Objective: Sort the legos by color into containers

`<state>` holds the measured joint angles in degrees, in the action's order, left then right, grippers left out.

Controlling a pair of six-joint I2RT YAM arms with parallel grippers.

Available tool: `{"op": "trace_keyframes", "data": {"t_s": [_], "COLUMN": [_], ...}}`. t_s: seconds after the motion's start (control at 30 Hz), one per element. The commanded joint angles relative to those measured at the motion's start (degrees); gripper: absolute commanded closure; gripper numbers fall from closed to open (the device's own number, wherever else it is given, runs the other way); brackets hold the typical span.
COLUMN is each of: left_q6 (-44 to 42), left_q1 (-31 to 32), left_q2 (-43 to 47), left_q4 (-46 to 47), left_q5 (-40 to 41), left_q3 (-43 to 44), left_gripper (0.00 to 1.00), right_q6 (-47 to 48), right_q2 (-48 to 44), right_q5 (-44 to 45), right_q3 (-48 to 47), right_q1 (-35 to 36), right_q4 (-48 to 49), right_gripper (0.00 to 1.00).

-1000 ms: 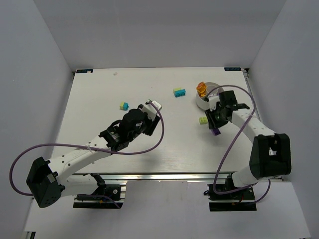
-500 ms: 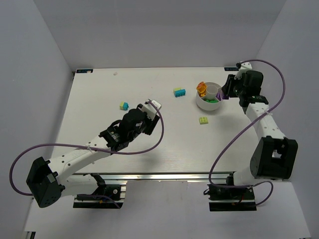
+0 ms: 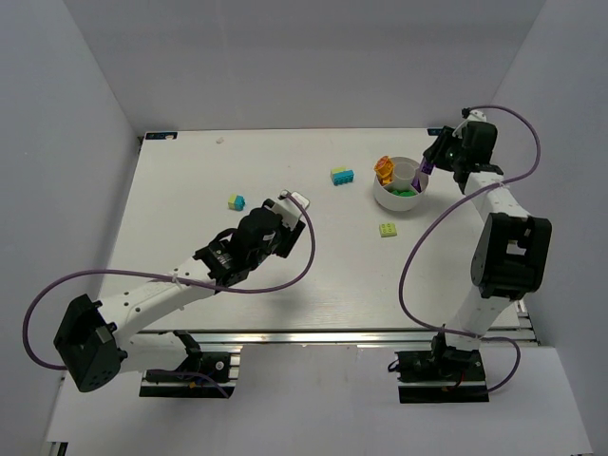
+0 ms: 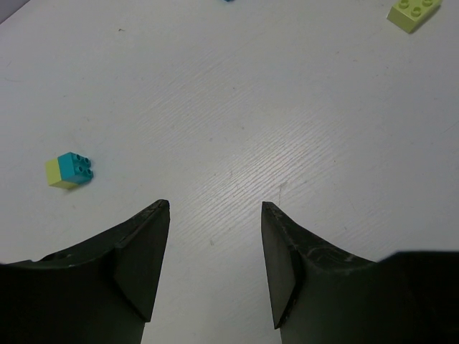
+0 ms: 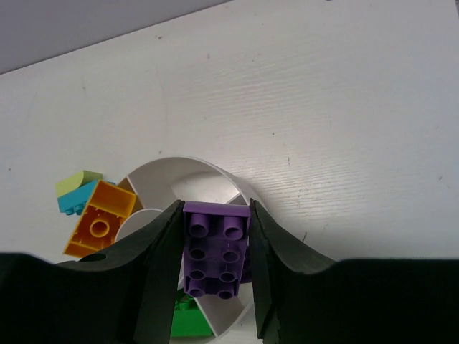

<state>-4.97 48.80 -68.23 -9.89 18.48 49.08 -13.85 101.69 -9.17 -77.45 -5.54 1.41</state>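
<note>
My right gripper [image 5: 214,209] is shut on a purple brick [image 5: 214,247] and holds it over the near rim of the round white divided bowl [image 5: 188,166]; in the top view the purple brick [image 3: 423,173] hangs over the bowl's [image 3: 387,198] right side. An orange brick [image 5: 100,220] leans on the bowl's left rim and a green brick [image 5: 188,322] lies in a compartment. My left gripper [image 4: 215,206] is open and empty above bare table. A cyan and yellow brick [image 4: 68,170] lies to its left, a pale yellow-green brick [image 4: 414,12] far right.
A cyan and pale green brick [image 3: 342,176] lies left of the bowl and the pale yellow-green brick [image 3: 388,230] lies just in front of it. The table's back edge and right wall are close to the right arm [image 3: 494,204].
My right gripper has carried the purple brick from the table in front of the bowl up and back to the bowl's right side. The left arm has barely moved.
</note>
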Motion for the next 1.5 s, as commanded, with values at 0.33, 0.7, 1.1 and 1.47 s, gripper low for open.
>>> {"op": "trace_keyframes", "data": {"t_s": [0.33,0.7,1.1,1.47], "left_q6": [-0.7,-0.4,0.2,4.3], "left_q1": [-0.2,-0.2,-0.2,-1.4], "left_q2": [-0.6,-0.6,-0.2,-2.5], "left_q4": [0.8,0.8,0.8,-0.7], "left_q5": [1.5,1.2,1.3,-3.5], "left_q3": [-0.7,-0.7,-0.7,1.2], "left_gripper": [0.36,0.35,0.37,0.93], "right_q6": [0.0,1.2,10.7,98.2], "right_q2": [7.3,6.3,-9.9,-20.1], "right_q5": [-3.8,-4.8,-9.6,-55.7], "right_q3": [-5.0,-5.3,2.5,16.8], "right_q1": [-0.7,-1.4,-3.0,3.8], "right_q4": [1.1,-0.8,3.6,-50.2], "right_gripper": [1.00,0.41,0.40,0.29]}}
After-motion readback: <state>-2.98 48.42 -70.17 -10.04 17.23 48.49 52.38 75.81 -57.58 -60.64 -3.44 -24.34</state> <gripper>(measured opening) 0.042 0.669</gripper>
